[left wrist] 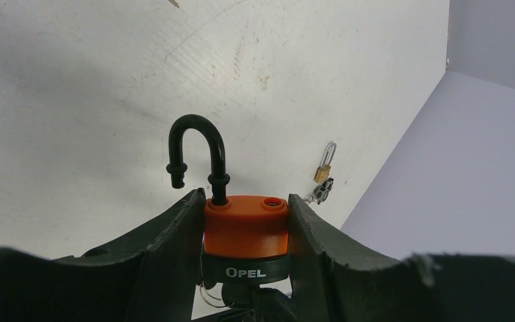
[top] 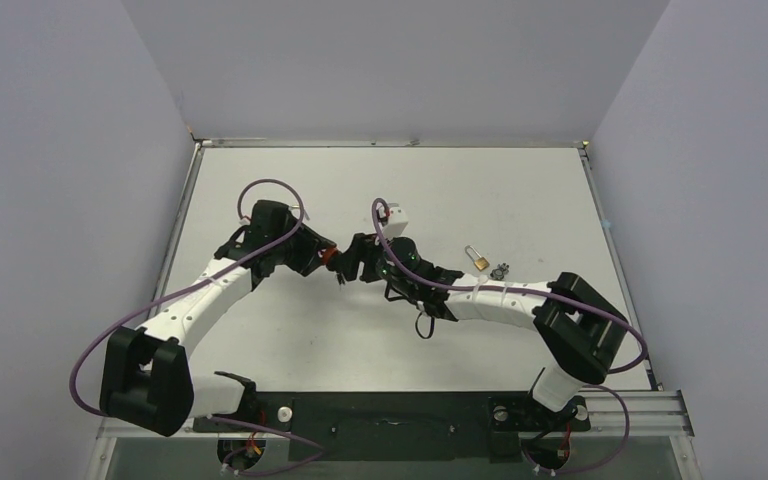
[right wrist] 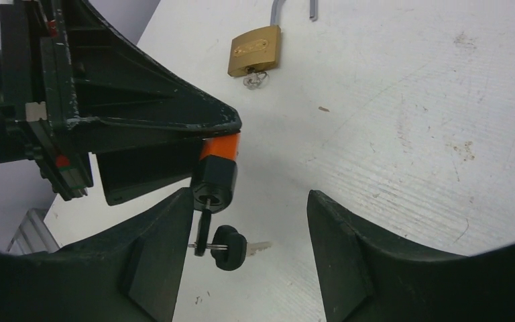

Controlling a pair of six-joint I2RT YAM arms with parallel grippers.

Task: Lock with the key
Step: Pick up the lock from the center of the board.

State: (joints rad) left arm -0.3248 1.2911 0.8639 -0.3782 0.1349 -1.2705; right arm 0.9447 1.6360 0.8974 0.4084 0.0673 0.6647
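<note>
My left gripper (left wrist: pixel 246 213) is shut on an orange and black padlock (left wrist: pixel 245 231) marked OPEL, held above the table (top: pixel 480 190). Its black shackle (left wrist: pixel 195 149) is open, with one leg out of the body and swung to the side. In the right wrist view the padlock (right wrist: pixel 217 168) has a black-headed key (right wrist: pixel 203 231) in its keyhole underneath, and a second key (right wrist: pixel 231 247) hangs from the ring. My right gripper (right wrist: pixel 250 198) is open around the keys, its left finger (right wrist: pixel 167 235) close beside the inserted key. In the top view both grippers meet at the table's middle (top: pixel 345 260).
A small brass padlock (top: pixel 478 259) with its shackle open lies on the table to the right, with a small bunch of keys (top: pixel 501 269) beside it. It also shows in the left wrist view (left wrist: pixel 322 172) and the right wrist view (right wrist: pixel 255 49). Walls enclose the table.
</note>
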